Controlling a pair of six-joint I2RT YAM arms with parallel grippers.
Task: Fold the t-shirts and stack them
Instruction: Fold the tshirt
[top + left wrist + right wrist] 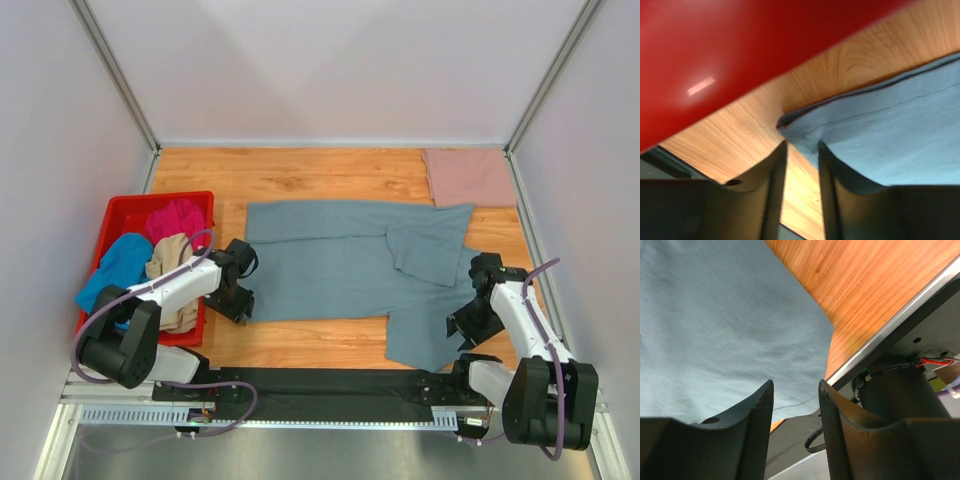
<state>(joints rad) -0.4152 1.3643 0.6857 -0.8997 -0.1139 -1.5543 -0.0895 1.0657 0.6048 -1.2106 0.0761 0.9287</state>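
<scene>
We see the wooden bench [300, 170] between pale walls [340, 60] — the grey-blue t-shirt [320, 270] lies spread on it; left hand [801, 147] and right hand [796, 387] both released, gripping nothing.

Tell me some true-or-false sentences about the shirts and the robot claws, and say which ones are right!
1. The grey-blue shirt lies spread out on the table. True.
2. The pink shirt is inside the red bin. False: it lies on the table's far right corner.
3. The left claw is gripping the grey-blue shirt. False: it is open, beside the shirt's corner.
4. A bright blue shirt sits in the red bin. True.
5. The right claw is open. True.
</scene>
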